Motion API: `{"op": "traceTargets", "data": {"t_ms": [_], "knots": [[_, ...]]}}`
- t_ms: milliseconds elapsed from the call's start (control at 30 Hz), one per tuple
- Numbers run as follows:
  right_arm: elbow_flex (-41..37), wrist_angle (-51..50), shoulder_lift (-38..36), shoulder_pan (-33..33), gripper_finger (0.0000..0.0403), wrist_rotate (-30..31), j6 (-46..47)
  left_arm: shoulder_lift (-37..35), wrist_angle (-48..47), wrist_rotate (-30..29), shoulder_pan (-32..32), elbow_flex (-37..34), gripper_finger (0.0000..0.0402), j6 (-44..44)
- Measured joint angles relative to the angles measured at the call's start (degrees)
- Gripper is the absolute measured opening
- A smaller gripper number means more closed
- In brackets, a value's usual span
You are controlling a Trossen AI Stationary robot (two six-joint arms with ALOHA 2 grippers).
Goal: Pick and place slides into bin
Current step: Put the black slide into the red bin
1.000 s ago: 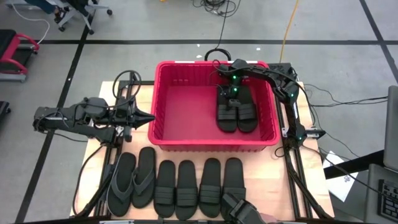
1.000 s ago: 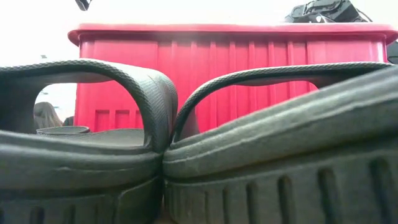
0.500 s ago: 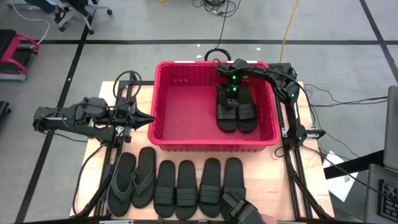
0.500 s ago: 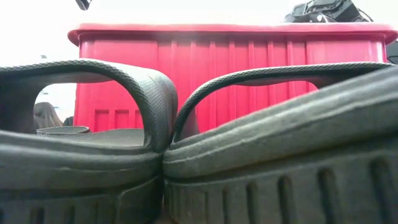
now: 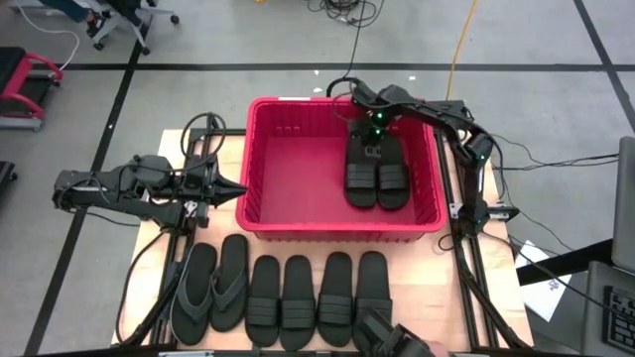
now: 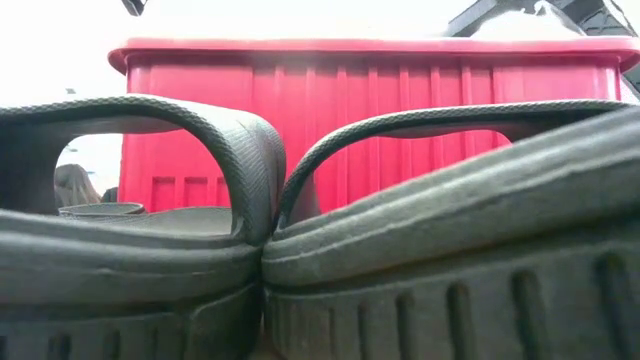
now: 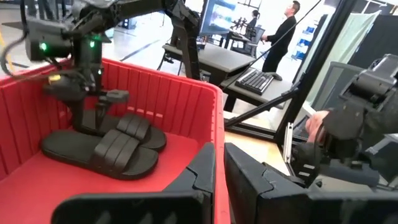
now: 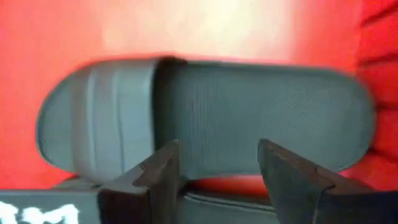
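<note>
Two black slides (image 5: 377,174) lie side by side, soles down, on the floor of the red bin (image 5: 260,169), near its right wall. My right gripper (image 8: 217,168) hangs open just above their heel ends (image 7: 59,140), holding nothing. Outside the bin's left wall, my left gripper (image 7: 219,177) waits shut and empty. Several more slides (image 5: 317,297) lie in a row on the table in front of the bin, with a pair of thong flip-flops (image 5: 213,290) at the row's left end. In the low view, two of these slides (image 6: 260,250) fill the foreground.
The bin's left half (image 5: 298,178) has bare red floor. Black frame rails (image 5: 466,248) run along the table's right side. A dark camera block (image 5: 392,342) sits at the near edge. People stand in the room beyond the table (image 7: 286,31).
My right gripper has opened over the two slides in the bin, then risen and drawn back toward the table's far edge. The slides stay flat on the bin floor.
</note>
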Motion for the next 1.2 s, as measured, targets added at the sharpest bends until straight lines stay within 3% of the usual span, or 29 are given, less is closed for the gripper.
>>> {"op": "traceTargets", "data": {"t_ms": [133, 267, 500, 600, 733, 867, 1200], "knots": [[0.0, 2.04, -4.22, 0.57, 0.0194, -1.67, 5.25, 0.01, -0.02, 1.08, -0.03, 0.0, 0.0033, 0.3], [0.0, 8.0, -10.96, 1.53, 0.0156, -13.24, 13.17, 0.01, -0.02, 1.05, -0.02, 0.0, 0.0033, 1.62], [-0.78, 29.83, -23.45, 9.56, 0.0027, -24.37, 25.14, -0.72, -0.01, 0.9, 0.0, 0.02, 0.0033, 4.18], [-6.13, 45.59, -27.98, 14.81, 0.0009, -28.49, 30.01, -1.81, -0.1, 0.87, 0.0, 0.02, 0.0033, 6.52], [-19.1, 67.93, -32.84, 21.3, 0.0001, -21.81, 41.0, -3.74, -0.07, 0.83, 0.0, 0.02, 0.0033, 8.37], [-31.56, 83.12, -37.48, 27.46, 0.0001, -12.92, 50.55, -5.76, -0.63, 0.83, 0.0, 0.02, 0.0033, 8.45], [-47.76, 83.43, -55.76, 39.39, 0.0, 10.18, 53.55, -9.13, -6.65, 0.81, 0.0, 0.04, 0.0033, 8.41]]}}
